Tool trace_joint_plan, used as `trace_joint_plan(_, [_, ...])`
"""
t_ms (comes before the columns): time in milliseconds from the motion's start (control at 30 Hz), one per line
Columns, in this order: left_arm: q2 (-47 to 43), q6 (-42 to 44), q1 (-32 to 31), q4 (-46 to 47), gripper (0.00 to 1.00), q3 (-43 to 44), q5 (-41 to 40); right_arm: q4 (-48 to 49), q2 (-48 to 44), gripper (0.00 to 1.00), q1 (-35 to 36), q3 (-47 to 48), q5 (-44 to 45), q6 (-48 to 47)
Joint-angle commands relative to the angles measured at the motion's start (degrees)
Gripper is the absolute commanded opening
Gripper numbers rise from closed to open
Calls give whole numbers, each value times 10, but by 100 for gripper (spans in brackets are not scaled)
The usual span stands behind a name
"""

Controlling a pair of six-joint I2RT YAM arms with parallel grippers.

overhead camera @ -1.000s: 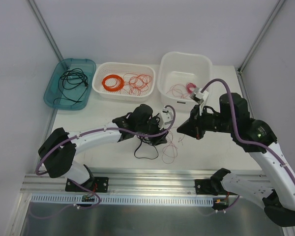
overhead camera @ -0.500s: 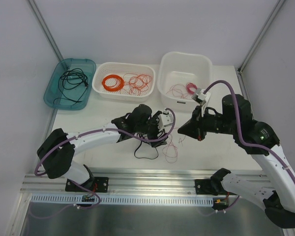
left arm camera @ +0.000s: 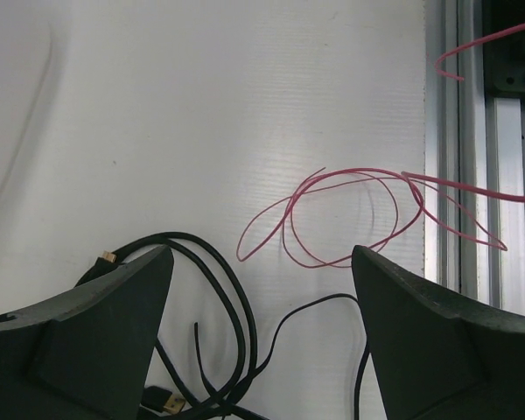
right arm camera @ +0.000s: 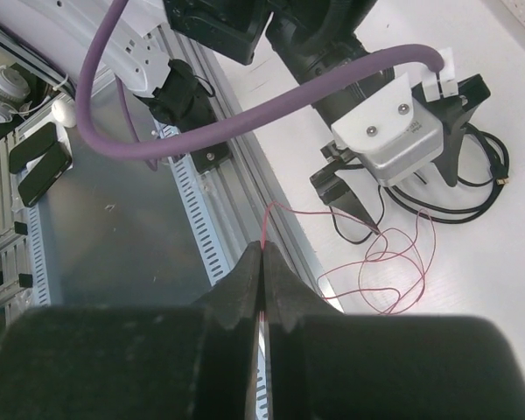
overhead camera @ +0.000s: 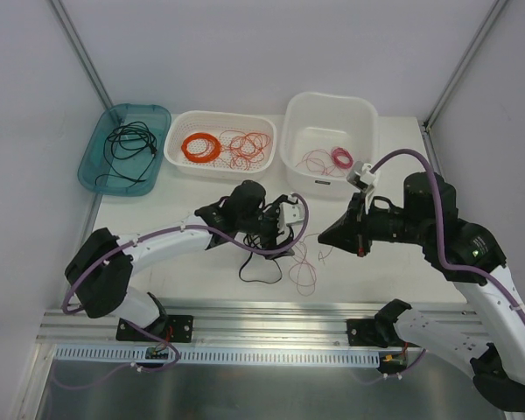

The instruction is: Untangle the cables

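**A:** Two grippers to cover. How do the black fingers [left arm camera: 87,337] of the left gripper [left arm camera: 262,254] stand?

**B:** Spread wide, holding nothing. They hang over the white table [left arm camera: 157,105].

**A:** Where is the loose tangle of thin black and pinkish-red cables [overhead camera: 280,267] relative to them?

**B:** Partly inside the gap. The thick black cable [left arm camera: 232,315] loops between the two fingers, close to the inner face of one of them. Its small gold-tipped plug [left arm camera: 109,258] lies just outside that finger's tip. A thinner black strand curves toward the opposite finger. I cannot tell whether either finger touches the black cable.

**A:** And the pink part?

**B:** The thin pinkish-red wire [left arm camera: 332,219] lies in flat loops just beyond the fingertips. It trails out over the ribbed aluminium rail [left arm camera: 472,131] on the far side of the second finger.

**A:** What about the right gripper [right arm camera: 262,251]?

**B:** Its jaws are pressed together, with one strand of the pinkish-red wire pinched at the very tips. From the tips the strand leads forward through the air, then down to the loops on the table.

**A:** So where does the tangle sit relative to those closed fingers?

**B:** Ahead of the tips and well apart from them, joined only by the pinched strand. It lies beneath the left gripper's open fingers.
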Motion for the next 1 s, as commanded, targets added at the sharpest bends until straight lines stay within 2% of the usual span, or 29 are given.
trace_joint_plan(0, [10, 32, 1, 12, 84, 26, 55, 17, -7, 1, -1, 24, -36, 1])
trace_joint_plan(133, [28, 37, 1, 6, 81, 44, 84, 19, -7, 1, 0, 25, -38, 3])
trace_joint_plan(233, [41, 31, 1, -1, 75, 54, 117, 20, -7, 1, -1, 26, -37, 3])
trace_joint_plan(467, [63, 4, 1, -6, 55, 51, 158, 25, -9, 1, 0, 27, -33, 5])
trace_joint_plan(600, [59, -7, 1, -6, 28, 45, 163, 25, -10, 1, 0, 25, -24, 3])
trace_joint_plan(633, [56, -11, 2, -6, 12, 43, 159, 25, -10, 1, 0, 24, -23, 3])
trace_joint_plan(700, [50, -20, 6, -6, 0, 38, 144, 24, -11, 1, -1, 21, -19, 3])
trace_joint_plan(867, [11, -83, 51, -6, 0, 28, 106, 17, -13, 1, -1, 21, -6, -3])
trace_joint_plan(967, [-39, -156, 117, -6, 0, 11, 81, 10, -15, 1, 0, 24, 6, -9])
